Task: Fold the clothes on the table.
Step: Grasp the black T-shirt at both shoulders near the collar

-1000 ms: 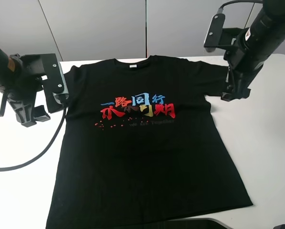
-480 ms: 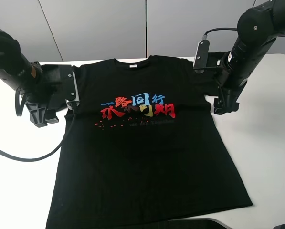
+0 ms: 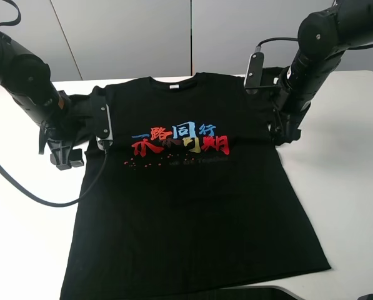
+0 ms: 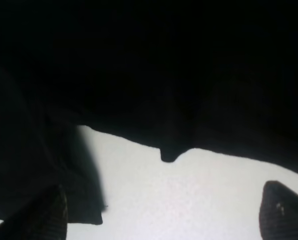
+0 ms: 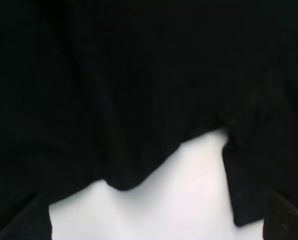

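Note:
The clothes (image 3: 186,212), a black T-shirt with red, blue and yellow characters, lie flat and face up on the white table (image 3: 352,187). My left gripper (image 3: 69,156) is low at the shirt's left sleeve. In the left wrist view the left gripper (image 4: 161,220) is open, with bare table between its fingertips (image 4: 39,220) and the shirt's edge (image 4: 168,150) just ahead. My right gripper (image 3: 285,132) is down at the right sleeve. The right wrist view shows it (image 5: 153,225) open too, over table, with black cloth (image 5: 139,100) ahead of it.
A black cable (image 3: 30,190) loops over the table on the left, under the left arm. A dark object (image 3: 255,292) pokes in at the front edge. Grey wall panels stand behind the table.
Both arms have swung inward and down, from beside the shirt to its sleeves. The shirt has not moved.

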Action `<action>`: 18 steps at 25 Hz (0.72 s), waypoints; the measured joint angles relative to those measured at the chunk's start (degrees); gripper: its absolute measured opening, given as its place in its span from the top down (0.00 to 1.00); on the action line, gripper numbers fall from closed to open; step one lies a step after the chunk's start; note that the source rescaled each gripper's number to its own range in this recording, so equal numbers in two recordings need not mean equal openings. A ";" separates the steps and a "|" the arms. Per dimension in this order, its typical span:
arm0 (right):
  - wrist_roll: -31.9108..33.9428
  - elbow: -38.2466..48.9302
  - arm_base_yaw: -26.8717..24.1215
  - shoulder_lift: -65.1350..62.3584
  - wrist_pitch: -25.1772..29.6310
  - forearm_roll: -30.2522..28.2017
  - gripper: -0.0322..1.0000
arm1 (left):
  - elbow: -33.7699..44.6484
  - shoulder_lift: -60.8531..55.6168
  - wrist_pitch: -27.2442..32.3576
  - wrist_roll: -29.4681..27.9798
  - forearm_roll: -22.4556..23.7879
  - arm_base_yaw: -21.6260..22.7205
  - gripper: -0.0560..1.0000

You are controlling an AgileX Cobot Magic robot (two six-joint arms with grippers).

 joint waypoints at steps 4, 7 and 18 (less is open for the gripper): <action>-4.21 -0.12 0.10 1.44 0.12 3.22 0.12 | -0.09 0.24 -1.04 0.29 0.00 0.00 0.00; -5.03 -0.20 0.31 2.26 0.12 3.52 0.12 | -0.22 1.54 -1.69 0.55 0.10 0.00 0.00; -7.22 -0.61 0.31 4.88 -1.46 5.04 0.12 | -1.94 5.68 -5.48 1.90 0.10 0.00 0.00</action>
